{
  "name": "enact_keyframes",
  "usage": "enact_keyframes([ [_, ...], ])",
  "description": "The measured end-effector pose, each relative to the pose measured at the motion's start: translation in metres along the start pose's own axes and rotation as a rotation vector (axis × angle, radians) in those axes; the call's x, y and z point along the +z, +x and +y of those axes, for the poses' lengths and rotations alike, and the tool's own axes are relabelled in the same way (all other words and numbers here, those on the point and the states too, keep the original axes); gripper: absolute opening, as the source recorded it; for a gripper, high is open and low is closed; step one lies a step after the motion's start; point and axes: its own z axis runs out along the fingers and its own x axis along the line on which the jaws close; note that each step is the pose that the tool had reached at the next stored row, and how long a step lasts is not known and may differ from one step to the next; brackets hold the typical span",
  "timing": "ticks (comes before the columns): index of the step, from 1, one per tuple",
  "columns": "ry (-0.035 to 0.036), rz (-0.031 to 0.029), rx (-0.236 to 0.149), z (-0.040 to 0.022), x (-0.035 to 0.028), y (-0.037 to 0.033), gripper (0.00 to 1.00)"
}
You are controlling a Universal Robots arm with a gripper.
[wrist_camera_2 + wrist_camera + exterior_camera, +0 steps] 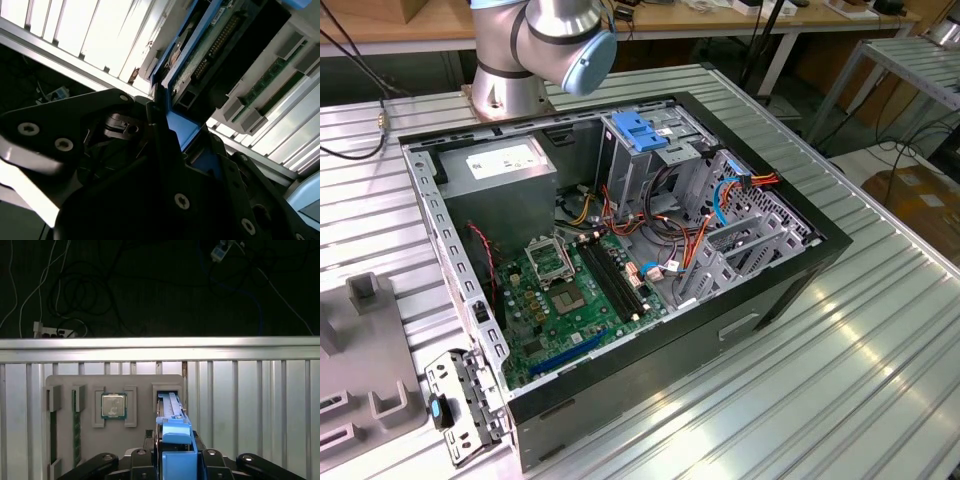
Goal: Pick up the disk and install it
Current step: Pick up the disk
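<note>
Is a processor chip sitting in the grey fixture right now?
Yes, in the first wrist view a processor chip lies in a square pocket of the grey fixture, near the disk.

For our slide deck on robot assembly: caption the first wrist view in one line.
Gripper clasps the blue-railed disk at the grey tray holding a processor chip.
</note>
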Motion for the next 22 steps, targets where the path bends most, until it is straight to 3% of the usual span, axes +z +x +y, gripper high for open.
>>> enact_keyframes([
  [19, 0.0001, 0.0000, 0.000, 0.0000, -0.0352, -0.0004, 0.37],
  [22, 0.0003, -0.0002, 0.000, 0.0000, -0.0376, -0.0004, 0.37],
])
